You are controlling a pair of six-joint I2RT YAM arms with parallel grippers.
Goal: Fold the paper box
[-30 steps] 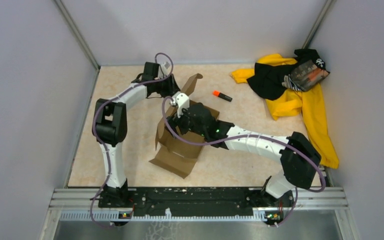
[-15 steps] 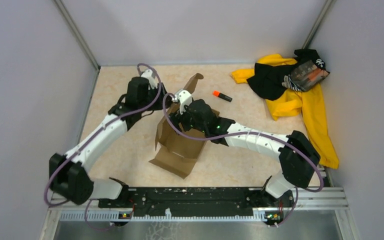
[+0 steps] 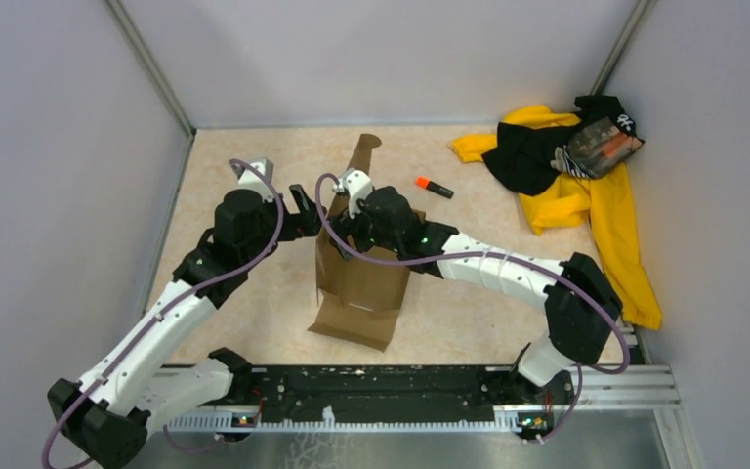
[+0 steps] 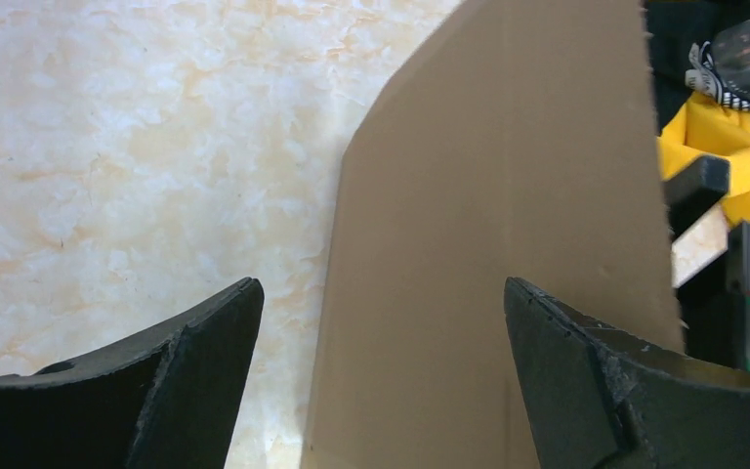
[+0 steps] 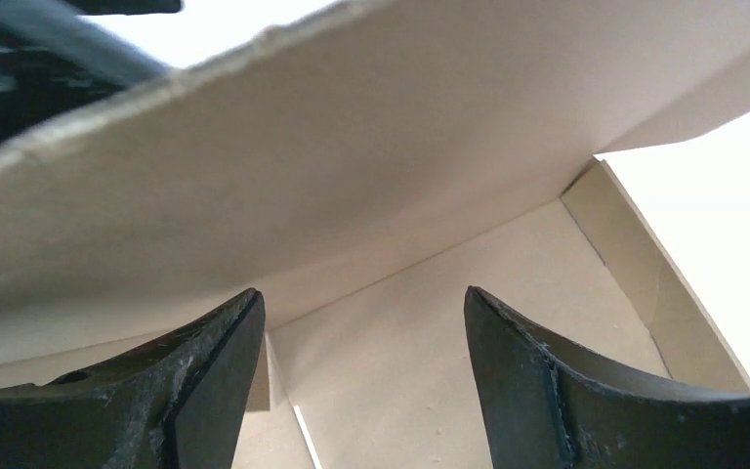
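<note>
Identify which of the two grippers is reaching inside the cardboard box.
The right gripper: inner walls of the paper box surround it. The left gripper is outside, facing a flap.

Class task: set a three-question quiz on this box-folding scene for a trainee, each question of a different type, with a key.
1. True or false: the left end effector is clamped shut on the paper box.
2. Where does the orange marker lie? A: inside the box. B: on the table, between the box and the clothing pile. C: on top of the pile.
3. Fill in: the wrist view that shows the box's inside belongs to the ___ arm.
Key: 1 false, it stands open; 2 B; 3 right, the right end effector sits inside the box.
</note>
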